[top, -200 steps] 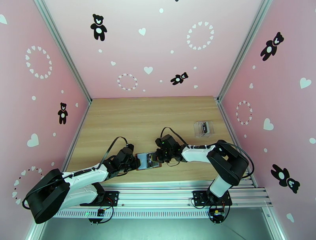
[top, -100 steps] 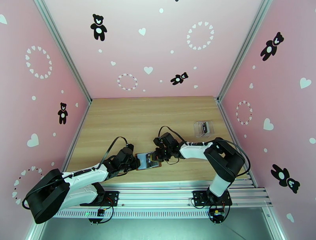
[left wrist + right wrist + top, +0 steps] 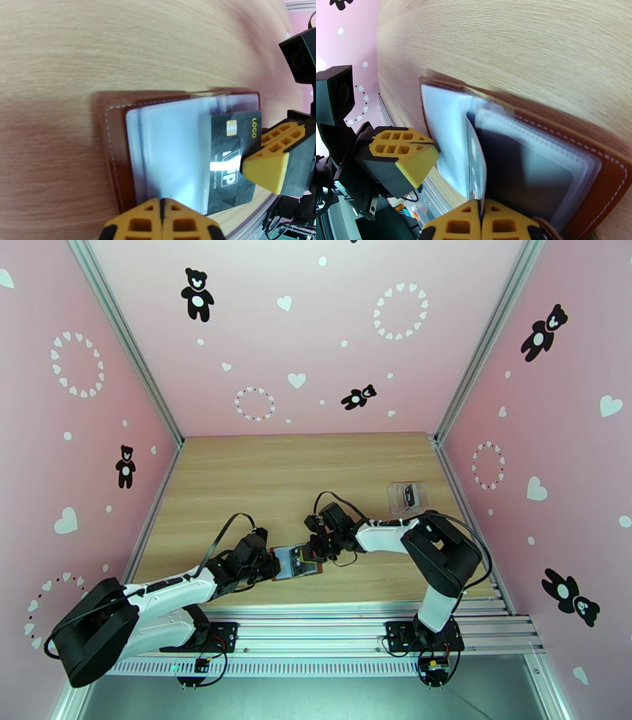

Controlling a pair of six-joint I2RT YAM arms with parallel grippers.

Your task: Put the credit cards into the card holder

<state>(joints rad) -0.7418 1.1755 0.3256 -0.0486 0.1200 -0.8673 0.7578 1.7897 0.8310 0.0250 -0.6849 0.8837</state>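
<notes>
Right hand (image 3: 314,550) edged left; black credit card (image 3: 232,158) partway into brown card holder (image 3: 114,158).

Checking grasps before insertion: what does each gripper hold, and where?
The right gripper pinches the credit card by its outer end. The left gripper is shut at the edge of the card holder; grip unclear.

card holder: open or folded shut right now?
Open. The card holder lies spread flat, see-through pockets facing up, a black credit card lying across them.
</notes>
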